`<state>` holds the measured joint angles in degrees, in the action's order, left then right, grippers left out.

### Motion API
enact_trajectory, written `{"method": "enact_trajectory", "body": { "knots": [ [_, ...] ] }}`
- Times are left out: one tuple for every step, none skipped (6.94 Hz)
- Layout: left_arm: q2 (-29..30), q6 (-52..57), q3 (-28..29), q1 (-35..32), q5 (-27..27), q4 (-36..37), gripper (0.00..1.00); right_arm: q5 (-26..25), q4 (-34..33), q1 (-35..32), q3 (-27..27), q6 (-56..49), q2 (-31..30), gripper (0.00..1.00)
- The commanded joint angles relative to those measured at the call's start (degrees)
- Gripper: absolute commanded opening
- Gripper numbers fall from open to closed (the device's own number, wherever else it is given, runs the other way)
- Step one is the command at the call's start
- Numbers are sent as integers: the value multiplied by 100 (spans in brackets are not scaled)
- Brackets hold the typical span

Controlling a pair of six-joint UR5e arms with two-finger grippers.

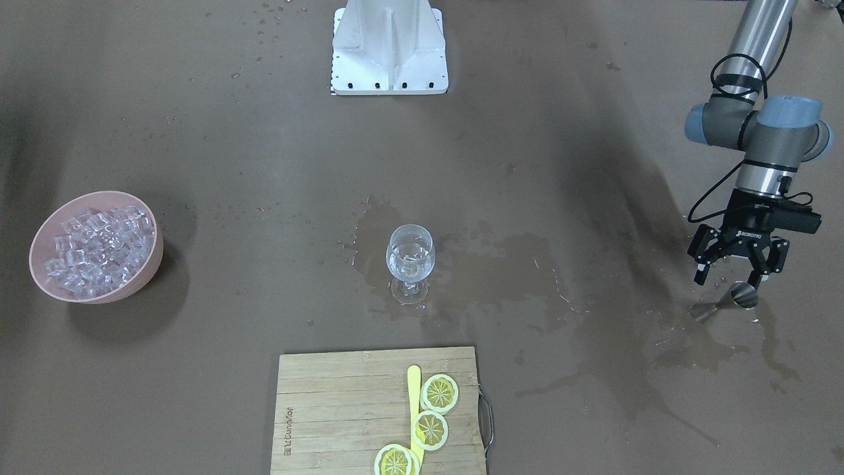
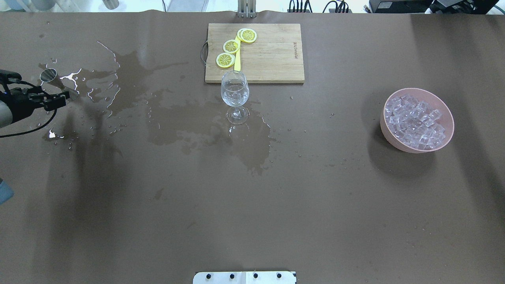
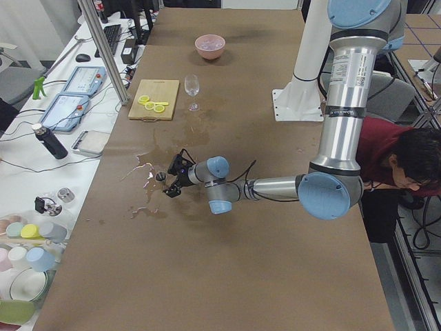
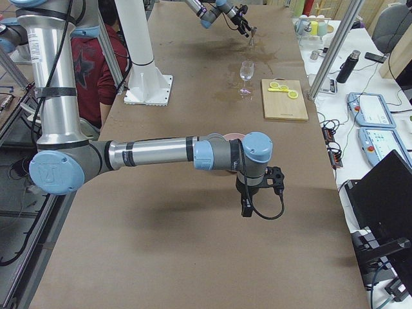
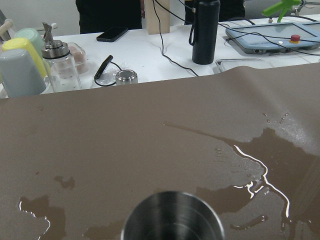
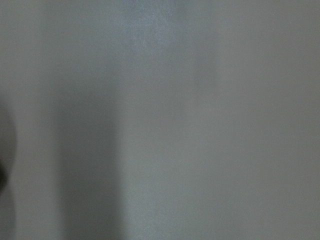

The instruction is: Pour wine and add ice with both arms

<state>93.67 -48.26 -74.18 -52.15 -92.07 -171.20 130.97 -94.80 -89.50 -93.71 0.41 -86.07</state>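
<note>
The stemmed glass (image 1: 410,257) stands upright near the middle of the desk (image 2: 252,217), its stem vertical and its mouth up. The wine (image 1: 409,269) is a little clear liquid low in its bowl, with what look like a few cubes in it. The glass's foot sits in a spread of wet stains (image 2: 177,122), just on the robot's side of the cutting board (image 2: 272,55) that carries the lemon slices (image 2: 231,46).

Most of the ice (image 1: 99,247) is heaped in the pink bowl (image 2: 390,136), well apart from the glass towards the robot's right. The desk between them is bare, as is the wide strip on the robot's side.

The left arm (image 1: 758,39) reaches out low at the robot's far left. The left end effector (image 1: 732,277) points down and towards the operators' side, and its fingers (image 1: 702,267) are spread apart with nothing between them. Just beyond their tips a steel jigger (image 1: 745,295) stands upright in a puddle, mouth up. From the left wrist camera its rim fills the bottom of the view, with wet desk beyond it and then the desk's edge.

The right arm (image 4: 154,153) stretches across the desk and partly hides the bowl in the side view. The right end effector (image 4: 261,183) hangs below the wrist. I cannot tell whether it is apart or together, and its own camera gives only grey blur.
</note>
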Motion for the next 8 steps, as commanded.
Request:
{"method": "enact_trajectory", "body": {
  "knots": [
    [-244, 1, -971, -836, -1368, 1143, 98, 8, -38, -59, -85, 3, -15, 100],
    [-235, 27, -1454, -1285, -1958, 1959, 98, 8, -38, -68, -94, 3, -41, 100],
    [-192, 227, -1799, -1724, -2547, 2725, 98, -1, -47, -68, -208, 3, -85, 100],
    [-139, 943, -2002, -2059, -2935, 3428, 98, -1, -56, -68, -209, 3, -94, 100],
    [61, 1681, -2082, -2385, -3174, 4253, 98, 8, -73, -77, -270, 3, -146, 100],
    [255, 2263, -2075, -2701, -3420, 5018, 98, -1, -221, -77, -410, 3, -181, 100],
    [361, 2512, -2057, -3052, -3588, 5583, 98, -10, -319, -77, -472, 3, -190, 100],
    [371, 3237, -1935, -3395, -3729, 5963, 98, -1, -320, -77, -490, 3, -199, 100]
  ]
}}
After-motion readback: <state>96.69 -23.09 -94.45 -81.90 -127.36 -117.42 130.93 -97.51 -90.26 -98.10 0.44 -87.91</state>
